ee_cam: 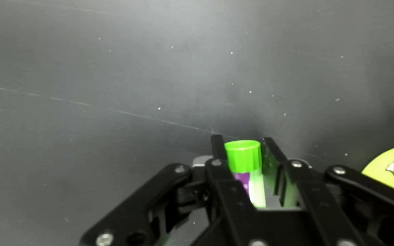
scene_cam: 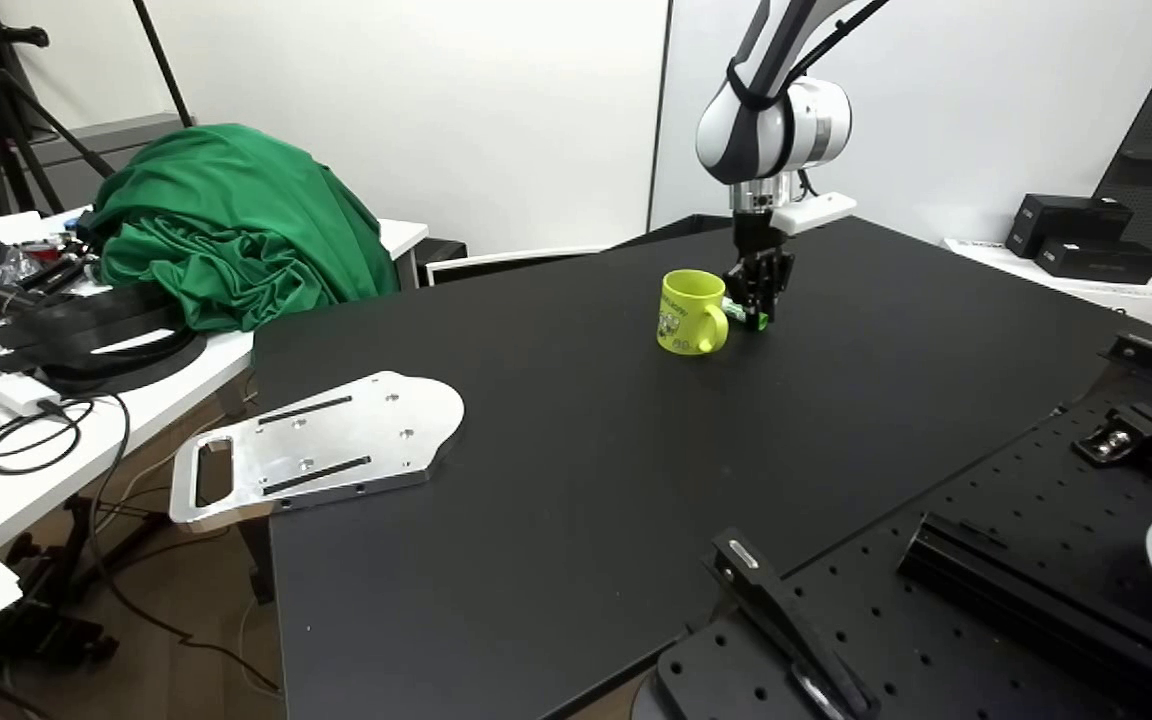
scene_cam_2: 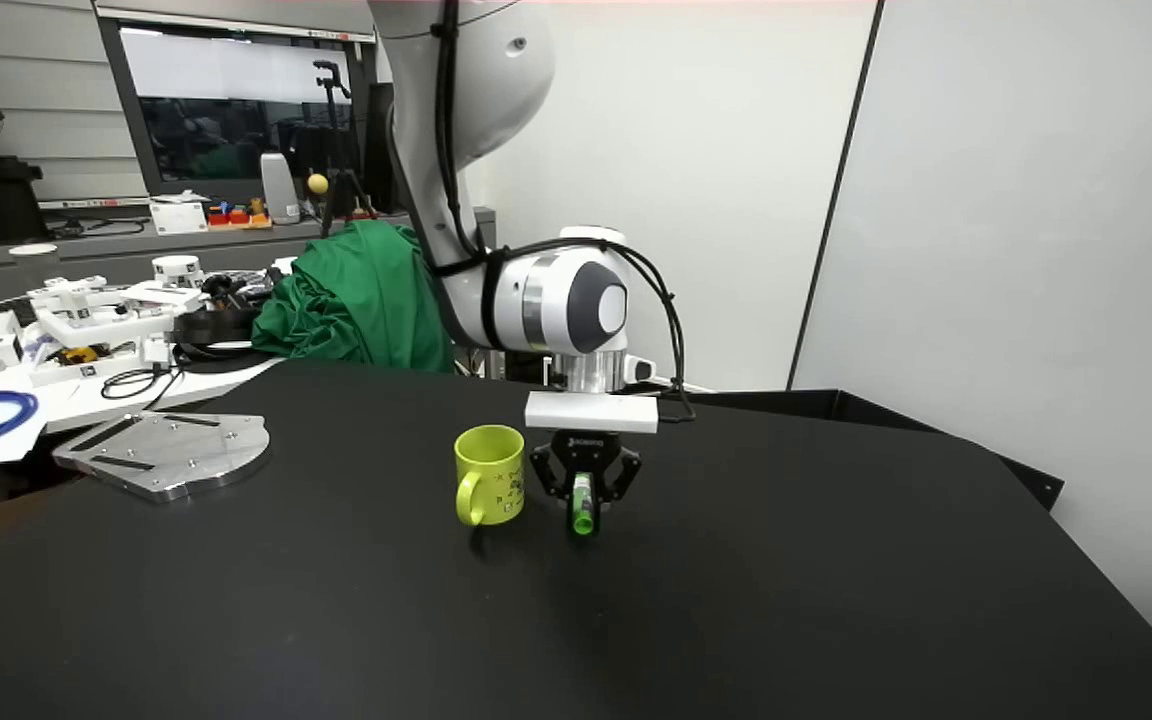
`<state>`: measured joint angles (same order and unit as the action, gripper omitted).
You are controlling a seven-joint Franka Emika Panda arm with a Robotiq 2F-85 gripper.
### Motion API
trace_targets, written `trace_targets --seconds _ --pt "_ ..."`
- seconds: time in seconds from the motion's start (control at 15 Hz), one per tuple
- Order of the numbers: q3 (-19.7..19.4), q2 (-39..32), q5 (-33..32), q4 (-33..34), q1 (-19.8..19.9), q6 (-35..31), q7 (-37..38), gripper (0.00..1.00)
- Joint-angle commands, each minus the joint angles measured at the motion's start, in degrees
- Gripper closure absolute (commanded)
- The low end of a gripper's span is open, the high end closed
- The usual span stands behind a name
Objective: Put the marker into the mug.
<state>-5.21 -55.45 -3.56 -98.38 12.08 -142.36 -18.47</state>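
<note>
Pinching the marker (scene_cam_2: pixel 583 503) in the gripper (ee_cam: pixel 243 140), just beside the upright mug (scene_cam: pixel 684 318). Across the mug from the gripper, well apart: metal plate (scene_cam: pixel 348 436).

- One mug (scene_cam_2: pixel 501 470) with one handle (scene_cam_2: pixel 464 500)
- One marker (ee_cam: pixel 246 166)
- One robot arm (scene_cam_2: pixel 506 90)
- One gripper (scene_cam_2: pixel 583 515) with two fingers (ee_cam: pixel 218 150)
- One big black table (scene_cam_2: pixel 786 560)
- One silver plate (scene_cam: pixel 336 435) with two long slots (scene_cam: pixel 316 475)
- One big green cloth (scene_cam: pixel 241 210)
- One yellow ball (scene_cam_2: pixel 317 184)
</note>
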Motion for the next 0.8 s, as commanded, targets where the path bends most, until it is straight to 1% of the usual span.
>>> trace_targets --seconds 0.0,0.27,0.4,0.53,0.73 --pt "0.00 -1.04 -0.43 2.00 0.76 1.05 2.04 0.93" --pt "-1.69 0.90 -1.07 2.41 -0.72 3.28 4.63 0.93" --pt "-2.37 2.23 -0.79 3.82 -1.44 5.94 6.85 0.93" --pt "-2.54 3.41 -0.12 6.81 -1.69 12.60 9.04 0.93" --pt "-3.03 4.65 0.26 12.99 -2.38 26.40 13.27 0.93"
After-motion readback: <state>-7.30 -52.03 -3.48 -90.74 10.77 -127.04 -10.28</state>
